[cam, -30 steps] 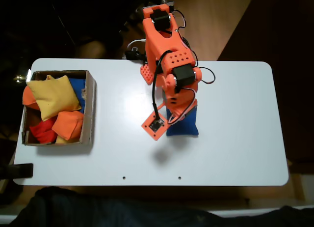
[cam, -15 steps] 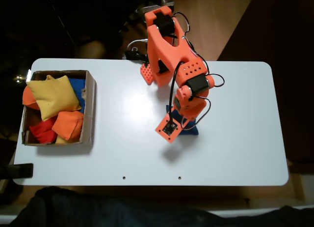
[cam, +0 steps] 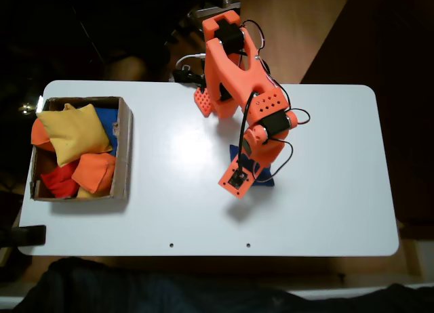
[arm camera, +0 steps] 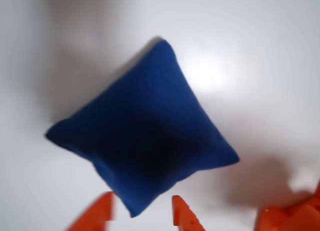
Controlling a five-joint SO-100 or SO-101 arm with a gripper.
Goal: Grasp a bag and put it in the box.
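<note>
1. Risk first: the jaws [arm camera: 142, 213] stand apart with nothing between them, their two orange tips just beside the near corner of the bag [arm camera: 142, 141] in the wrist view. A close from here would likely catch only that pointed corner, and a soft corner can slide out as the arm lifts.
2. Filling inside the bag probably shifts under pressure. A shallow pinch may gather loose cloth instead of the body, and the bag could then sag or drop on the way across.
3. Pushing is another hazard. If the tips come down on the cloth instead of either side of it, the bag may skid over the smooth white surface [cam: 325, 211], which looks slippery and glossy.
4. Carrying it to the box [cam: 125, 147] brings its own trouble. The box sits at the far left of the surface in the fixed view, well apart from the bag [cam: 264, 179], and already holds yellow, orange and red bags piled up to its low walls. A release made too low or off-centre could leave the bag on the rim or send it rolling out.
5. Looks: the bag is royal blue, square and pillow-like with pointed corners, lying flat near the middle of the surface, mostly hidden under the arm in the fixed view.
</note>
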